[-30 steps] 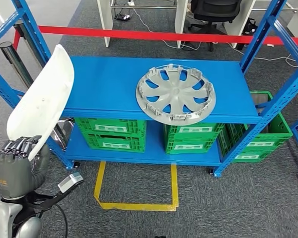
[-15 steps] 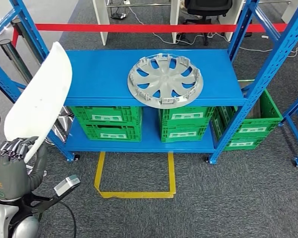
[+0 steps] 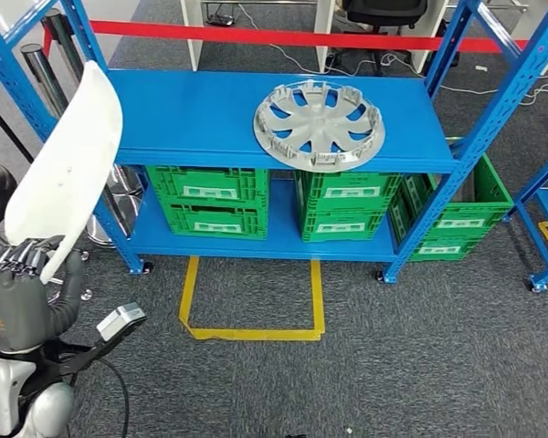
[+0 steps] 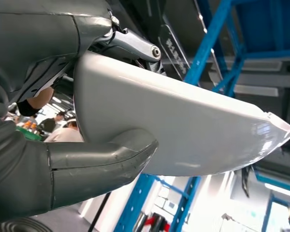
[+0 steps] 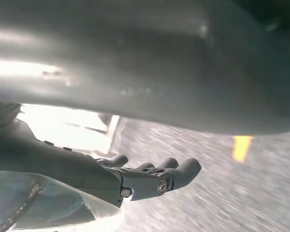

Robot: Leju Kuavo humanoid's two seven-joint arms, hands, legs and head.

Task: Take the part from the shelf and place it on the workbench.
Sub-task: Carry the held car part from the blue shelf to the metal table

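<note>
Gripping a long white part [image 3: 68, 169] by its lower end, the robot's left hand [image 3: 19, 292] holds the panel upright at about 9 o'clock in the head view, its rounded top edge overlapping the left end of the blue shelf [image 3: 188, 119]. From the left wrist camera, the thick grey thumb [image 4: 99, 157] presses one glossy face of the part [image 4: 180, 125] while darker fingers clamp the opposite face, and the panel tapers to a pointed tip beyond the hand.

A silver wheel cover [image 3: 319, 125] lies flat on the top deck of the shelf toward 1 o'clock, its rim reaching the deck's front edge, with a wide stretch of bare blue deck between it and the held part. Green crates [image 3: 209, 201] sit side by side on the lower deck, and another green crate [image 3: 458, 224] stands beside the right-hand upright at 3 o'clock. A yellow floor marking [image 3: 250, 306] outlines a square on grey carpet in front of the shelf near 6 o'clock. A red barrier tape [image 3: 278, 36] runs behind the shelf at 12 o'clock.

The right hand [image 5: 143, 179], seen from its own wrist camera, hangs above blurred floor with fingers extended close together and nothing in them.
</note>
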